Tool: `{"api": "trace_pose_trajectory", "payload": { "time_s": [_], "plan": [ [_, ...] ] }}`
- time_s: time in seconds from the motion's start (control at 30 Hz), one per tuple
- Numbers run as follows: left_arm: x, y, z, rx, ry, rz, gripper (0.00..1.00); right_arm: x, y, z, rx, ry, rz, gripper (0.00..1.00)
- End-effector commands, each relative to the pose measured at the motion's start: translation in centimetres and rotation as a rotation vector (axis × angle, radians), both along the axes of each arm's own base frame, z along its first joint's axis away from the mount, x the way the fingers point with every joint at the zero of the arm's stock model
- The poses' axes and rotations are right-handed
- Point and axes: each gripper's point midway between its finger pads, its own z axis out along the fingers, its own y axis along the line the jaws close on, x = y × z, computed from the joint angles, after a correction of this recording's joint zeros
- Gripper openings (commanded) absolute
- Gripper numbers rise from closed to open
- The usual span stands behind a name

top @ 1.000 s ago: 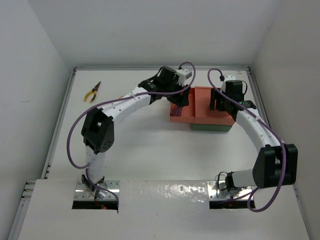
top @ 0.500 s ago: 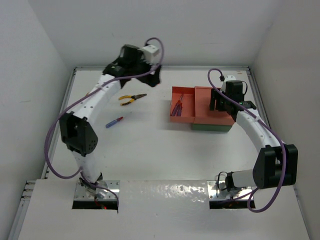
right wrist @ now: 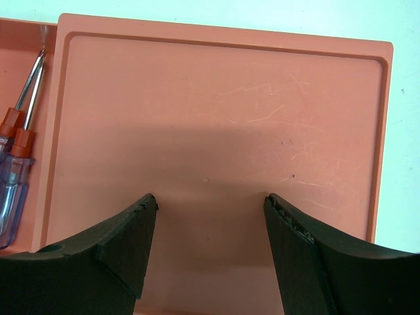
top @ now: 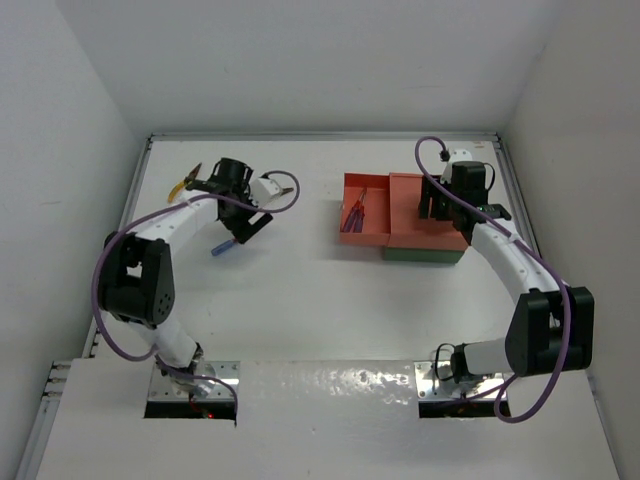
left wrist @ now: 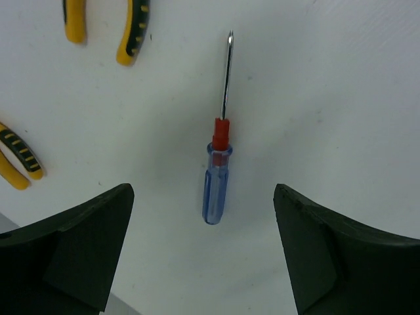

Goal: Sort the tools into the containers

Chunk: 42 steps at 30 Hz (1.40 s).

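A blue-and-red screwdriver (top: 225,247) lies on the white table at the left; in the left wrist view it (left wrist: 218,177) lies between my fingers, its shaft pointing away. My left gripper (top: 241,226) (left wrist: 203,197) is open just above it and holds nothing. Yellow-handled pliers (top: 180,190) (left wrist: 134,29) lie beyond it, and a second pair (left wrist: 18,157) lies to the side. The salmon-red tray (top: 366,236) holds two screwdrivers (top: 352,214) (right wrist: 16,157). My right gripper (top: 446,207) (right wrist: 210,198) is open and empty over the tray's flat salmon top (right wrist: 216,111). The dark green tray (top: 420,255) lies underneath.
White walls close in the table at the back, left and right. The left arm's purple cable (top: 110,260) loops out over the left side of the table. The right arm's cable (top: 430,150) arcs above the box.
My left arm swung away from the salmon tray, across the back, and came down over the loose screwdriver at the left. The right arm has not moved.
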Motion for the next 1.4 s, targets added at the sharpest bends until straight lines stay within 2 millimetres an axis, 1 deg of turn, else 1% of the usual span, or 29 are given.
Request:
{"api": "trace_pose_trajectory", "payload": {
  "time_s": [0.0, 0.03, 0.07, 0.1, 0.13, 0.17, 0.2, 0.3, 0.37, 0.43, 0.5, 0.6, 0.67, 0.73, 0.77, 0.87, 0.9, 0.93, 0.97, 1.0, 1.07, 1.1, 1.13, 1.17, 1.2, 1.23, 1.27, 1.3, 1.37],
  "plan": [
    [0.5, 2.9, -1.7, 0.117, 0.012, -0.034, 0.85, -6.6, 0.3, -7.8, 0.035, 0.346, -0.002, 0.66],
    [0.7, 3.4, -2.2, 0.123, 0.021, -0.013, 0.85, -6.7, 0.3, -8.0, 0.035, 0.351, -0.002, 0.66],
    [0.7, 4.0, -3.4, 0.118, 0.057, 0.012, 0.84, -6.7, 0.2, -8.0, 0.035, 0.348, -0.003, 0.66],
    [1.4, 5.2, -3.4, 0.108, 0.054, 0.059, 0.82, -7.0, 0.2, -8.4, 0.036, 0.355, -0.006, 0.66],
    [1.7, 5.7, -3.7, 0.097, 0.063, 0.087, 0.8, -7.0, 0.1, -8.5, 0.037, 0.354, -0.01, 0.66],
    [1.2, 5.8, -4.9, 0.072, 0.118, 0.098, 0.79, -7.0, 0.0, -8.7, 0.041, 0.351, -0.017, 0.66],
    [1.4, 6.5, -5.0, 0.068, 0.127, 0.118, 0.76, -7.3, 0.0, -9.0, 0.043, 0.36, -0.021, 0.66],
    [0.2, 5.8, -6.3, 0.026, 0.166, 0.075, 0.74, -7.7, 0.1, -9.6, 0.064, 0.371, -0.02, 0.66],
    [0.6, 4.9, -5.4, -0.021, 0.108, 0.039, 0.74, -8.1, 0.1, -10.2, 0.063, 0.382, -0.023, 0.66],
    [-0.1, 4.5, -5.9, -0.036, 0.112, 0.013, 0.74, -8.4, 0.0, -10.6, 0.063, 0.391, -0.027, 0.66],
    [0.0, 4.7, -6.7, -0.029, 0.127, 0.023, 0.73, -8.8, 0.0, -11.0, 0.062, 0.406, -0.025, 0.66],
    [0.6, 5.7, -6.9, -0.02, 0.131, 0.08, 0.71, -9.1, -0.1, -11.3, 0.055, 0.413, -0.02, 0.66],
    [0.2, 5.7, -7.2, -0.042, 0.159, 0.071, 0.71, -9.2, -0.2, -11.3, 0.05, 0.419, -0.021, 0.66],
    [-0.7, 5.9, -8.0, -0.027, 0.202, 0.048, 0.62, -9.2, -0.3, -11.3, 0.044, 0.42, -0.019, 0.66],
    [-0.9, 6.0, -8.2, -0.026, 0.216, 0.046, 0.51, -9.1, -0.4, -11.3, 0.046, 0.417, -0.023, 0.66],
    [-2.2, 5.2, -9.2, -0.061, 0.289, 0.032, 0.35, -8.8, -0.3, -11.0, 0.049, 0.407, -0.025, 0.66],
    [-2.5, 4.9, -9.4, -0.079, 0.311, 0.024, 0.23, -8.7, -0.3, -10.9, 0.05, 0.405, -0.026, 0.66],
    [-3.1, 4.1, -9.2, -0.121, 0.342, 0.01, 0.01, -8.6, -0.2, -10.8, 0.051, 0.404, -0.025, 0.66],
    [-3.1, 3.8, -8.8, -0.139, 0.344, 0.01, 0.0, -8.4, -0.2, -10.7, 0.052, 0.399, -0.025, 0.66],
    [-3.2, 3.5, -8.3, -0.157, 0.349, 0.022, 0.0, -8.5, -0.2, -10.6, 0.05, 0.402, -0.023, 0.66],
    [-2.1, 2.5, -6.2, -0.214, 0.307, 0.003, 0.0, -8.3, -0.1, -10.4, 0.054, 0.398, -0.02, 0.66],
    [-2.2, 2.0, -4.4, -0.241, 0.295, -0.002, 0.0, -8.2, -0.1, -10.3, 0.057, 0.395, -0.019, 0.66],
    [-1.9, 0.5, -2.7, -0.322, 0.278, -0.036, 0.0, -8.2, 0.0, -10.3, 0.063, 0.397, -0.018, 0.66],
    [-0.8, -0.6, 0.7, -0.384, 0.213, -0.045, 0.0, -8.1, 0.1, -10.1, 0.069, 0.393, -0.015, 0.66],
    [0.3, -2.4, 3.7, -0.454, 0.153, -0.071, 0.0, -8.0, 0.1, -10.0, 0.074, 0.389, -0.021, 0.66],
    [0.8, -3.7, 5.6, -0.477, 0.107, -0.076, 0.0, -8.0, 0.1, -10.0, 0.075, 0.389, -0.024, 0.66],
    [1.1, -5.0, 8.7, -0.522, 0.037, -0.043, 0.0, -7.9, 0.2, -9.9, 0.075, 0.386, -0.025, 0.66],
    [2.8, -7.5, 11.4, -0.524, -0.099, -0.076, 0.0, -7.9, 0.0, -10.0, 0.076, 0.386, -0.037, 0.66],
    [3.7, -10.7, 15.2, -0.609, -0.217, -0.03, 0.0, -7.7, -0.1, -9.8, 0.071, 0.373, -0.047, 0.66]
  ]
}}
